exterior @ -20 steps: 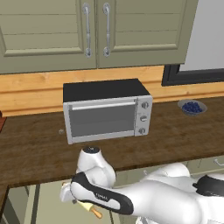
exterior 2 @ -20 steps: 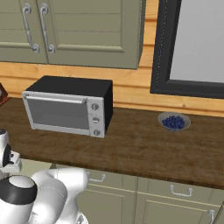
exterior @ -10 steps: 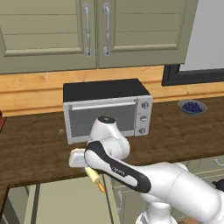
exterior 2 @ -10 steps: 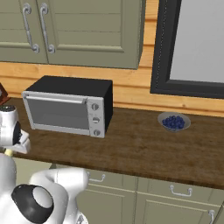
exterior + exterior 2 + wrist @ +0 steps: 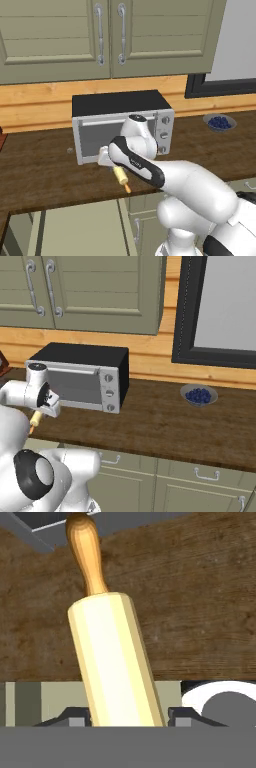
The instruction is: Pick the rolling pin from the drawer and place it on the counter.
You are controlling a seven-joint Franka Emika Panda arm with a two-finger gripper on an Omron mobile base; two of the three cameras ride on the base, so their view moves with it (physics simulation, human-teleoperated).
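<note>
The bench (image 5: pixel 45 175) carried a toaster oven (image 5: pixel 122 125) at its rear. The hand (image 5: pixel 111 161) hung above the bench's front edge — clamped on the rolling pin (image 5: pixel 121 177), its free peg slanting toward five o'clock.

You see the toaster oven (image 5: pixel 122 125) standing toward the back edge of the counter (image 5: pixel 45 172), a bowl (image 5: pixel 219 121) well off to its right, and the rolling pin (image 5: pixel 121 177) above the counter's front edge.
</note>
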